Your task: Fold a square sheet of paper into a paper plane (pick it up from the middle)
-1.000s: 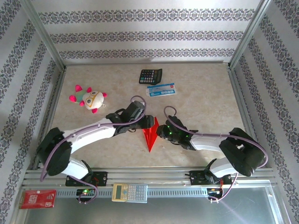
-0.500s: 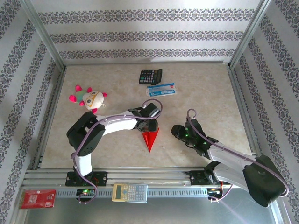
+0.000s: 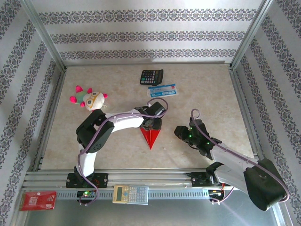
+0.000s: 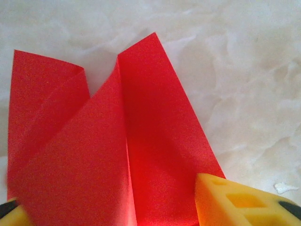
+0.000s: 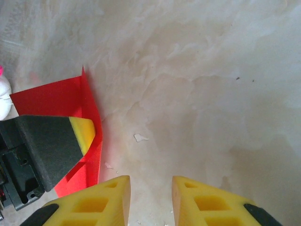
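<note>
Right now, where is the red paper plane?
In the top view, the paper plane lies mid-table, tip pointing toward the arm bases, its wide end under the left hand, the right hand to its right.

We see the marbled table (image 3: 211, 94) carrying the paper plane (image 3: 150, 139), a black calculator (image 3: 151, 76), a blue packet (image 3: 162, 90) and a plush toy (image 3: 91, 99).

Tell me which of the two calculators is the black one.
The far calculator, next to the blue-and-white card. The near calculator, lying on the metal rail, is pale grey and yellow.
</note>
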